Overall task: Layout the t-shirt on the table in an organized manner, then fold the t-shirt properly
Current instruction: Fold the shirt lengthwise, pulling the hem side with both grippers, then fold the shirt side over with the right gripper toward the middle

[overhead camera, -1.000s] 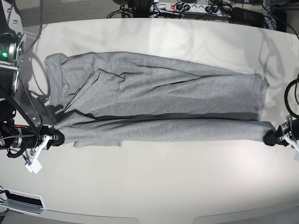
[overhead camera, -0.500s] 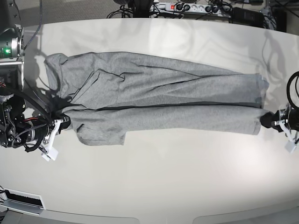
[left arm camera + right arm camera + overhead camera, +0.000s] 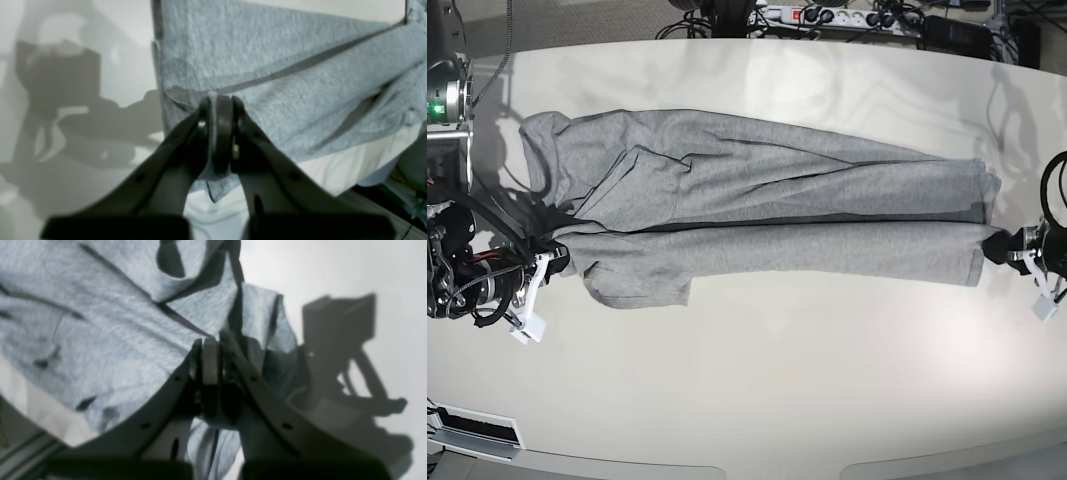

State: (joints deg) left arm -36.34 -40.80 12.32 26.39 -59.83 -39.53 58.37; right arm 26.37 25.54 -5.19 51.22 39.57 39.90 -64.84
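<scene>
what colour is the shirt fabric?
Heather grey t-shirt, plain on the visible side; clearest in the base view.

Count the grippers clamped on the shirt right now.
2. Left gripper pinches the t-shirt at the base view's right end; right gripper pinches its left end. None hidden.

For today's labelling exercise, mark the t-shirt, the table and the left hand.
t-shirt (image 3: 807,190), base view, middle of the grey cloth.
table (image 3: 777,380), base view, bare white top.
left hand (image 3: 220,103), left wrist view, fingertips pinching the cloth.

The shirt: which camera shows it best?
The base view: the whole shirt lies stretched across the table between both tools. Each wrist view shows only a blurred patch of grey cloth pinched in its tool.
</scene>
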